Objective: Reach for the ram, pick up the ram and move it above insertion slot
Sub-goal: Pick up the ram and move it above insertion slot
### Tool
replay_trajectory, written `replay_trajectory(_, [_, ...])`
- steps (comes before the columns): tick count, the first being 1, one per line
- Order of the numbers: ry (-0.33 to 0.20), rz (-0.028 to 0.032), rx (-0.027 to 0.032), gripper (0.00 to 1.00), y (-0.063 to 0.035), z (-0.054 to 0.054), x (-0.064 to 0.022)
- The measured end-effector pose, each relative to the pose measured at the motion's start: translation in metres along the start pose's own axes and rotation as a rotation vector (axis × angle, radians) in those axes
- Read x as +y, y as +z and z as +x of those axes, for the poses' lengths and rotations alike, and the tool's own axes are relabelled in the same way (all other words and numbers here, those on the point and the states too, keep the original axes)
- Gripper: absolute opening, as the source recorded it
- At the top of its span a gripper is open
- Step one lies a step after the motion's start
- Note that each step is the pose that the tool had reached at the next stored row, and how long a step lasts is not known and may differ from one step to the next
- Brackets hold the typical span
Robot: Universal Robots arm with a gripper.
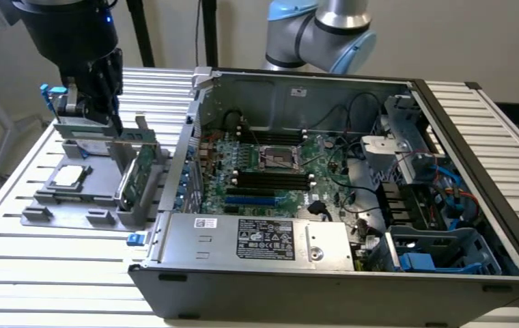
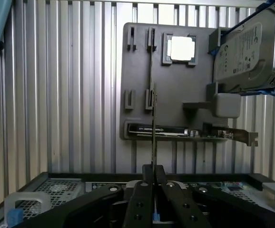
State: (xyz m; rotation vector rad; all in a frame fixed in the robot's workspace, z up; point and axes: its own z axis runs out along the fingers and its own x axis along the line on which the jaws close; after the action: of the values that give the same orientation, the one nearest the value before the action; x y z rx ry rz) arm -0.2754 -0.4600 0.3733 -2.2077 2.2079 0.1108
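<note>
Above the holder tray [image 2: 175, 90], hand [image 2: 152, 172] grips ram [image 2: 153, 128] edge-on, lengthwise.

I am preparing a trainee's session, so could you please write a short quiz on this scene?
1. True or false: the ram sits edge-on between the fingers of the gripper.
2. What lies flat in the square pocket of the tray? A) the CPU B) a hard drive C) a card
3. Fill in: in the exterior view, the tray stands to the ___ of the case (that view's left or right).

Key: 1 true; 2 A; 3 left.
</note>
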Motion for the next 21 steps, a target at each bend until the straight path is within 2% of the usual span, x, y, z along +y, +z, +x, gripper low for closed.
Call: replay_trajectory(21, [-0.002, 0.0, -0.046, 0.13, -0.0183, -0.007, -0.0567])
